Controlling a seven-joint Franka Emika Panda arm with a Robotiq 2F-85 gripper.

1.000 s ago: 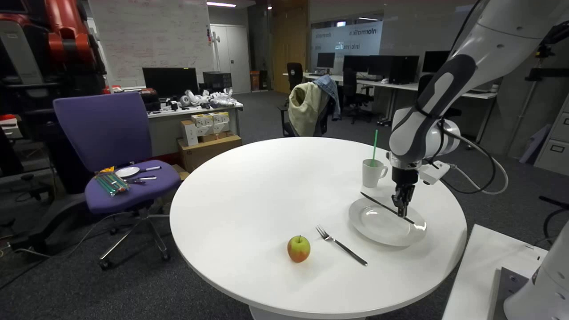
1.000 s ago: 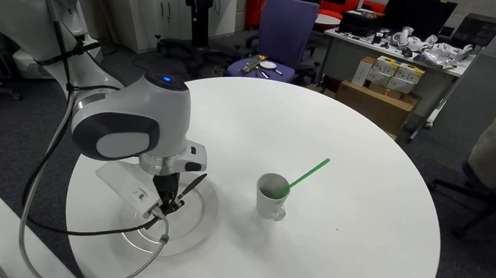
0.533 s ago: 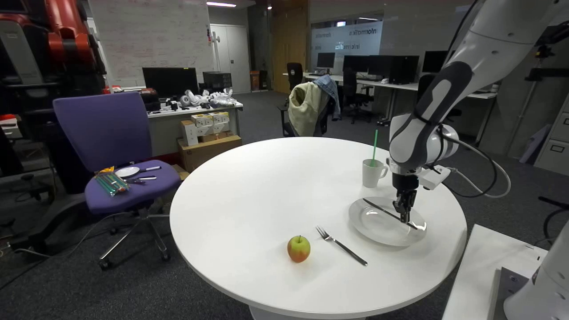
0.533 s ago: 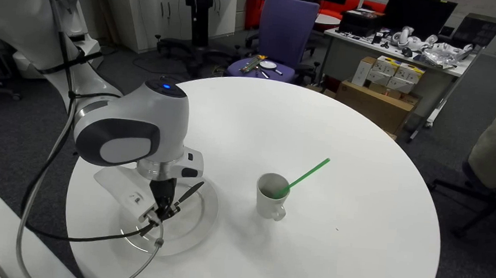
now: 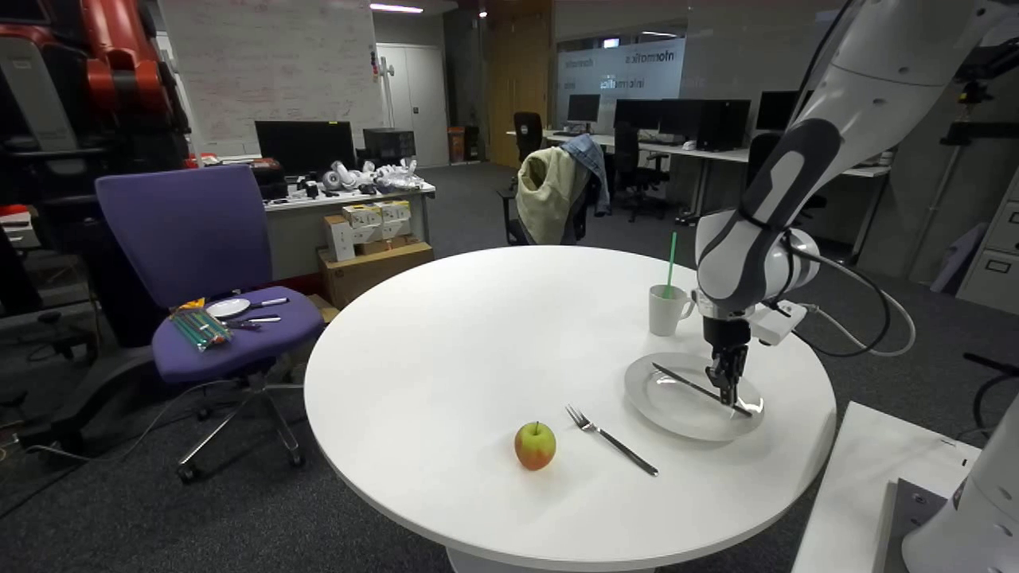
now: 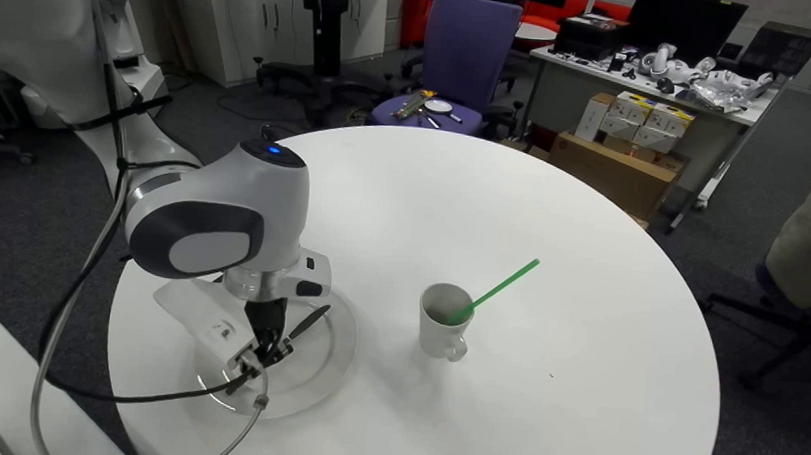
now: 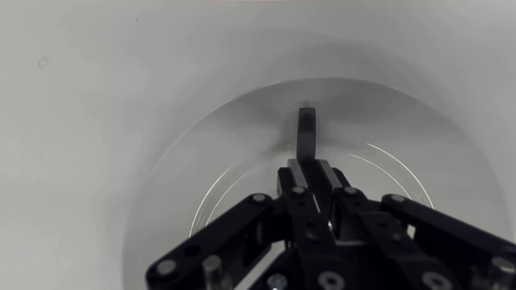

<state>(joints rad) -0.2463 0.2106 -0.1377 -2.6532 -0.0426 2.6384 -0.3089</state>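
Jaws: gripper (image 7: pixel 314 175) was clenched on the table knife (image 7: pixel 306 135).
Knife: was over the dinner plate (image 5: pixel 681 415), contact unclear.
Axis: ran straight out ahead of the jaws in the wrist view.
Plate rim: both knife ends sat within it.
Mug (image 6: pixel 440 340): stood off the rim, near the protruding end.
Fork (image 5: pixel 611 441): lay just beside the plate, apple (image 5: pixel 535 446) farther out.
Tabletop (image 5: pixel 462 342): wider stretch was away from the robot base (image 5: pixel 967 525).

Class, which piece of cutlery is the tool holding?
The dark knife-like utensil, clamped in the tool over the plate; the fork lies on the table.
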